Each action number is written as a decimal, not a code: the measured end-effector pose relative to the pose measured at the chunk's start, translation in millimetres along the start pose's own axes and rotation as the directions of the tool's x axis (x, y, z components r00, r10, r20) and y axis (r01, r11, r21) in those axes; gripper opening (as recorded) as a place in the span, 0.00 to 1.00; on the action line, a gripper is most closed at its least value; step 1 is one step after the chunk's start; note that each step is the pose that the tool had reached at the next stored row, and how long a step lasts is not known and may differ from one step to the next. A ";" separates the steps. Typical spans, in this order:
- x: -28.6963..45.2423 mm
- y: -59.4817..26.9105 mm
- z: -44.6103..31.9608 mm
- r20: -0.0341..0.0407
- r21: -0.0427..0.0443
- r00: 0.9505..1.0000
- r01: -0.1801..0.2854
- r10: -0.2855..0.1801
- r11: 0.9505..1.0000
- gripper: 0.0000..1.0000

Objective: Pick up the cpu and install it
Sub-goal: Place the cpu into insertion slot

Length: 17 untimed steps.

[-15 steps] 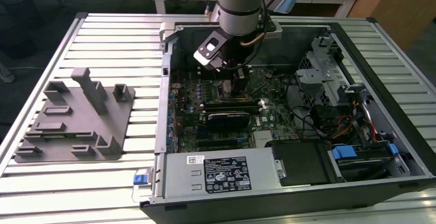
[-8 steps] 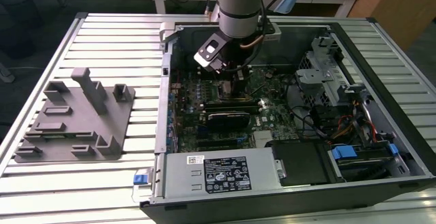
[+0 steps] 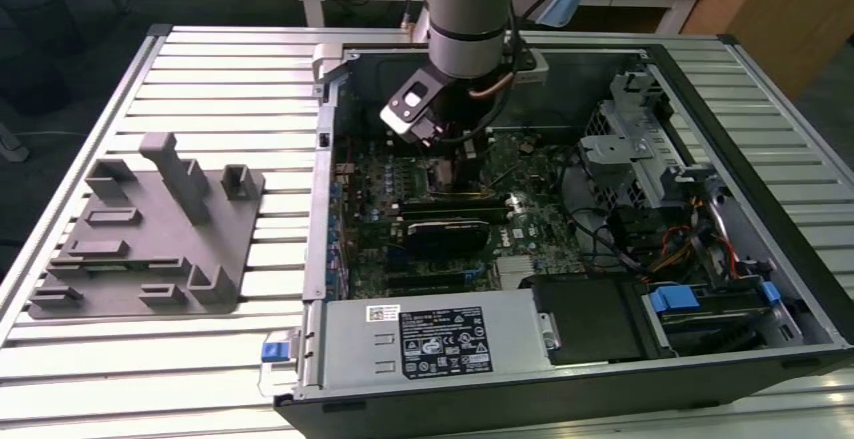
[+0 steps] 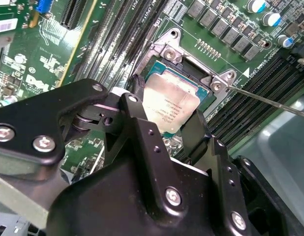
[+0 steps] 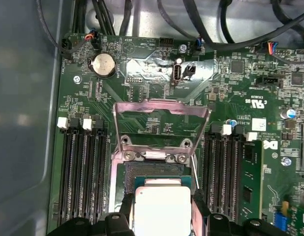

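One grey robot arm (image 3: 470,19) is seen in the exterior view, reached down into an open black pc case (image 3: 534,399), w/ its wrist over the green motherboard (image 3: 534,219). A large grey plastic fixture block (image 3: 147,239) is stood on the slatted metal table (image 3: 227,79) at the exterior view's left, well apart from the case.

In the second wrist view the black gripper (image 4: 167,110) is closed narrowly on the flat square cpu w/ a silvery-grey metal top (image 4: 172,103). Two opposite edges are pinched by the black fingers (image 4: 195,135). The cpu is held right over the square black-framed socket (image 4: 189,66); whether it's seated can't be told.

In the first wrist view the hinged metal load plate (image 5: 162,108) is shown flipped open next to the socket. Black memory slots (image 5: 83,172) are lined up on both sides, and a round silver coin battery (image 5: 104,65) is set further along the board.
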<state>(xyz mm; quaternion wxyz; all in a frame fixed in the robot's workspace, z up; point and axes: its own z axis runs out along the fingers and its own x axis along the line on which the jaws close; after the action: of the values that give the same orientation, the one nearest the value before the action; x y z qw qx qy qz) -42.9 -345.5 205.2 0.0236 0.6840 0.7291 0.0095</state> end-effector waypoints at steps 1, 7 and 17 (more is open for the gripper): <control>0.3 0.0 1.0 0.000 0.000 1.000 0.000 0.000 1.000 0.54; 3.0 0.0 5.2 0.000 0.000 1.000 -0.003 0.003 1.000 0.54; 5.7 0.0 10.6 0.000 0.000 1.000 -0.009 0.009 1.000 0.54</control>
<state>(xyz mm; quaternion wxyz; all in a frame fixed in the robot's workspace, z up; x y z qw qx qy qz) -42.8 -340.0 194.4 0.0236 0.6872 0.7260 0.0094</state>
